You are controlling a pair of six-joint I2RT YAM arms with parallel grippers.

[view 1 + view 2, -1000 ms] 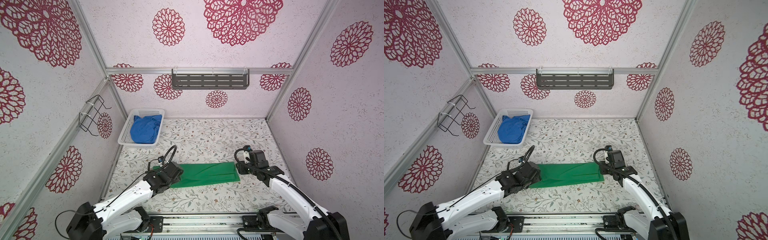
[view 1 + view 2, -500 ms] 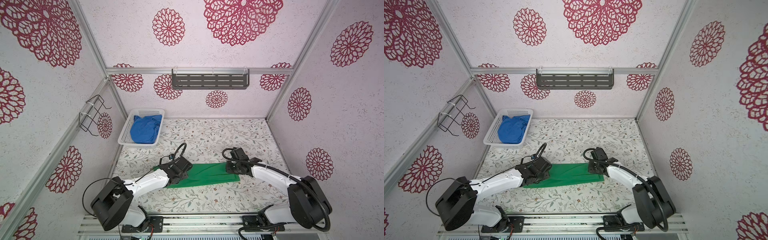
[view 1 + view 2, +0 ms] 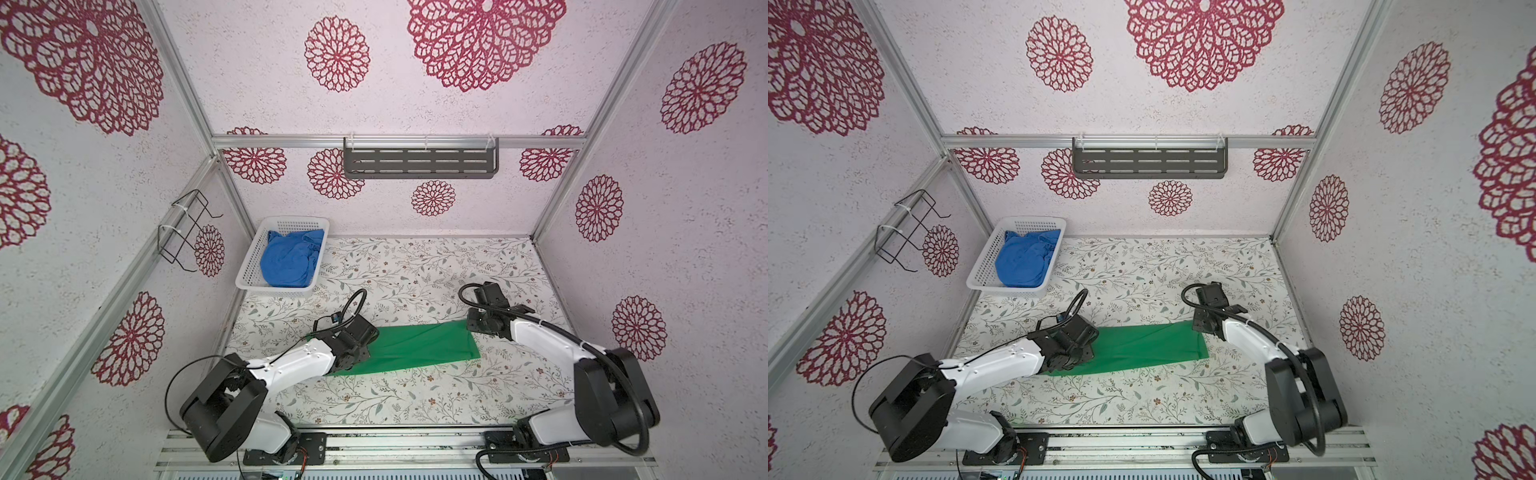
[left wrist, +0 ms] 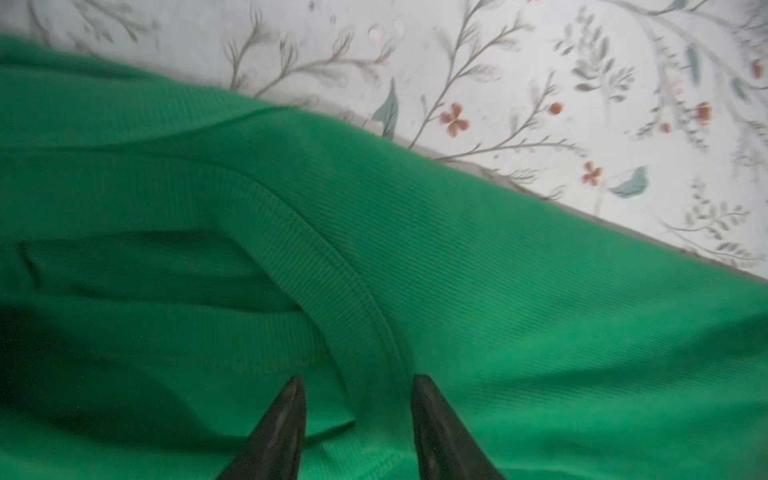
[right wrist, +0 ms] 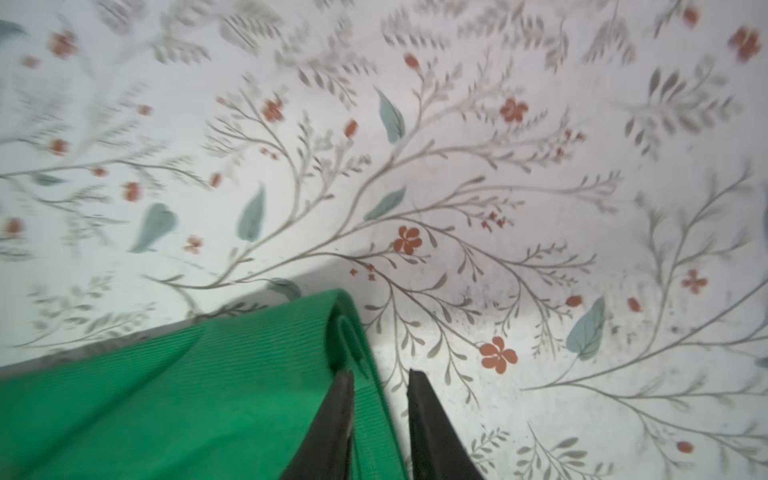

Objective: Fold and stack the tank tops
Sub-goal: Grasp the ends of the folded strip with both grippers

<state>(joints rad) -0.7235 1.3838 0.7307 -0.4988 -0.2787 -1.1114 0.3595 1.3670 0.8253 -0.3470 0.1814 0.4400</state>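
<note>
Bench [image 3: 415,399], one: we log a bare floral strip along the lower edge of both top views, running from the left wall to the right wall.

Claws, two.
- Left claw [image 4: 355,380]: its tips stand apart astride a ribbed band of the green tank top [image 3: 419,345], at that top's left end. We cannot tell whether they pinch it.
- Right claw [image 5: 380,374]: its tips stand a little apart, at the folded upper-right corner of the same top.

Tank tops, two.
- Green: folded into a long strip lying flat at lower centre, long edges running left to right, with bare bench on every side.
- Blue tank top [image 3: 289,262]: crumpled inside the white basket [image 3: 245,282], one, at centre left beside the left wall.

We note wide open bench between the green strip and the back wall.

Wire rack [image 3: 183,228], one, on the left wall. Grey shelf [image 3: 419,163], one, on the back wall.
</note>
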